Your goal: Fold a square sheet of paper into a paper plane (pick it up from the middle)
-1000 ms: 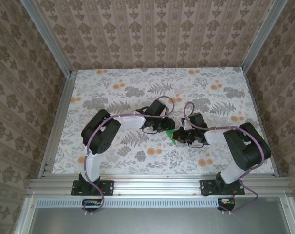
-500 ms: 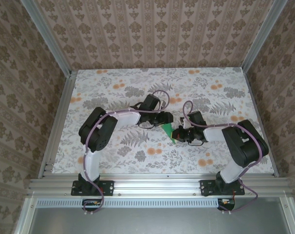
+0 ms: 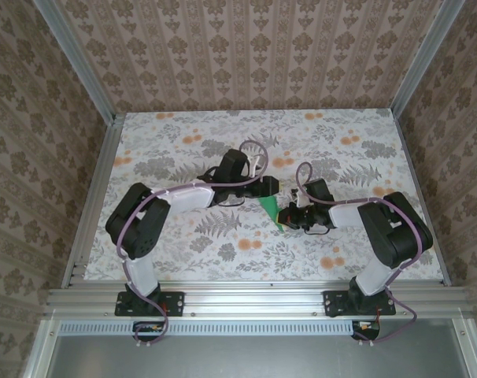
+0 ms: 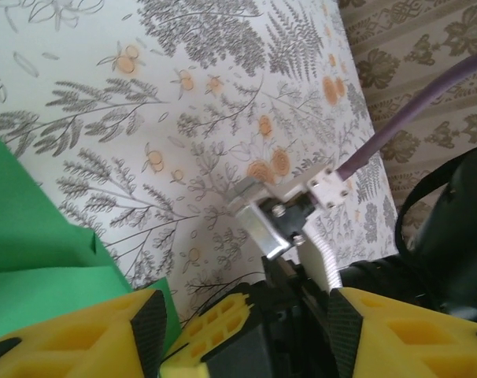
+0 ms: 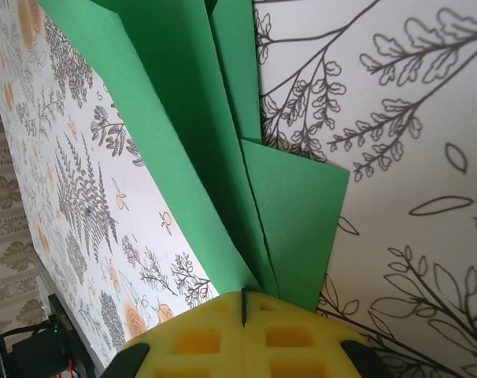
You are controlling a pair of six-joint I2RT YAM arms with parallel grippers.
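**Mid-fold: right hand pins the creased sheet, left hand free**

My right gripper [image 5: 244, 303] is clamped on the green paper [image 5: 199, 142]. In the right wrist view the pads meet at 6 o'clock, and the folded layers run out from between them toward 11 and 12 o'clock. At least three overlapping flaps show, with creases running lengthwise. The sheet is no longer a flat square, and I judge it not yet a finished dart.

My left gripper [image 4: 242, 331] has its jaws apart with no paper between them. A corner of the paper [image 4: 34, 252] lies just beside its left finger, at 9 o'clock in that view.

From above, the paper [image 3: 268, 211] rests near the middle of the table [image 3: 183, 157]. The left gripper [image 3: 271, 187] sits at its 12 o'clock and the right gripper [image 3: 286, 218] at its 4 o'clock.

Judgement: a fold is in hand and the right hand acts as anchor. Next, the left fingers must take a free flap by its edge and lay it along the centre crease. The paper is thin, so a pull against the pinch could tear or skew it.
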